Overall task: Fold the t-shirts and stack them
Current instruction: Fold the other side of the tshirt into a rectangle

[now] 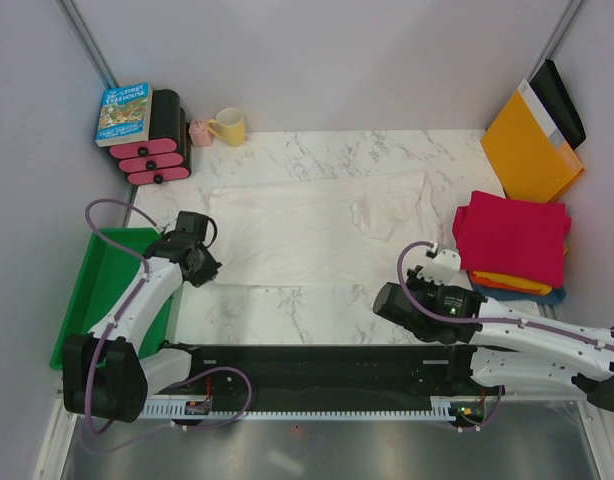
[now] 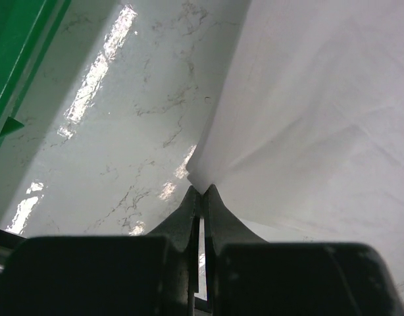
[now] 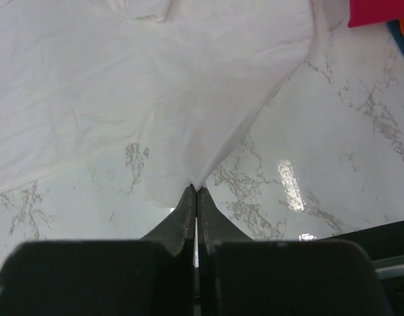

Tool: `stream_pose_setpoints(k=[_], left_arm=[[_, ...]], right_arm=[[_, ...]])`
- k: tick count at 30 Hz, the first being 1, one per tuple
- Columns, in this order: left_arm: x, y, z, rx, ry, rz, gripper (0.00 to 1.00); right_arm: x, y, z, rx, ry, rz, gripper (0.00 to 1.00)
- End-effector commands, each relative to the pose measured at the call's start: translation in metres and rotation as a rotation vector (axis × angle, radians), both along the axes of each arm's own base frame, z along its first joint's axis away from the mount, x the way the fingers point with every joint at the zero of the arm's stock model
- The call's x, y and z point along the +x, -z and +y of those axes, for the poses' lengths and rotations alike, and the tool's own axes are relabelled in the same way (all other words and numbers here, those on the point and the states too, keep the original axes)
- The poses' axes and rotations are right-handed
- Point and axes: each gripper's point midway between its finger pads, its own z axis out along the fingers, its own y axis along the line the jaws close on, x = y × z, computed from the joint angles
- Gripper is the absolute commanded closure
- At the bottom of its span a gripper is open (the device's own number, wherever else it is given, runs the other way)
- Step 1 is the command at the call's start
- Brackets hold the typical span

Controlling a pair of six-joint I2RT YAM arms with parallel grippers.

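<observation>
White cloth is clamped in both your pincers. Your left pincer (image 2: 202, 192) has its jaws pressed together on a corner of the white shirt (image 2: 307, 105), which fans out ahead and to the right of the tips. Bare table (image 2: 123, 131) shows to their left, and a green bin (image 2: 18, 59) sits past that, at the far left.

Your right pincer (image 3: 197, 189) is closed the same way on a pinch of the shirt's near edge. The wrinkled cloth spreads ahead and to the left of its tips, with marbled table to the right.

From above, the white shirt lies spread on the table between the two pincers and beyond them. Right of your right pincer and a little ahead sits the folded stack: a red shirt (image 1: 512, 235) on top, an orange shirt (image 1: 507, 283) under it and a blue shirt (image 1: 552, 297) at the bottom. Beyond the stack an envelope (image 1: 527, 150) leans in the corner. Far ahead of your left pincer stand a book (image 1: 124, 112) and a mug (image 1: 229, 126).
</observation>
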Motion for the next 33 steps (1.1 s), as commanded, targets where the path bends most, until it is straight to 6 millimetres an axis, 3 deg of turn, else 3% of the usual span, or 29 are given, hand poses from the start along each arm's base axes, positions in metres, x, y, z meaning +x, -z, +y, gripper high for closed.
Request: stream_pose_setpoints(k=[1, 5, 11, 20, 26, 28, 33], left_arm=[[0.002, -0.012, 0.008, 0.053, 0.017, -0.021, 0.98], [0.006, -0.018, 0.009, 0.065, 0.033, -0.036, 0.98], [0.033, -0.049, 0.012, 0.106, 0.052, -0.098, 0.98], [0.061, -0.068, 0.017, 0.155, 0.054, -0.130, 0.98], [0.090, -0.073, 0.020, 0.199, 0.052, -0.119, 0.98], [0.103, -0.073, 0.019, 0.204, 0.052, -0.128, 0.98], [0.129, -0.071, 0.013, 0.197, 0.065, -0.136, 0.98]], right_arm=[[0.000, -0.015, -0.024, -0.035, 0.033, -0.050, 1.00], [-0.002, -0.019, -0.033, -0.027, 0.043, -0.068, 1.00], [0.020, -0.088, -0.036, -0.038, 0.049, -0.252, 1.00], [0.043, -0.123, -0.021, -0.138, 0.027, -0.345, 1.00], [0.095, -0.129, -0.020, -0.151, 0.051, -0.328, 1.00], [0.118, -0.131, -0.029, -0.157, 0.099, -0.327, 1.00], [0.170, -0.112, -0.048, -0.198, 0.151, -0.252, 1.00]])
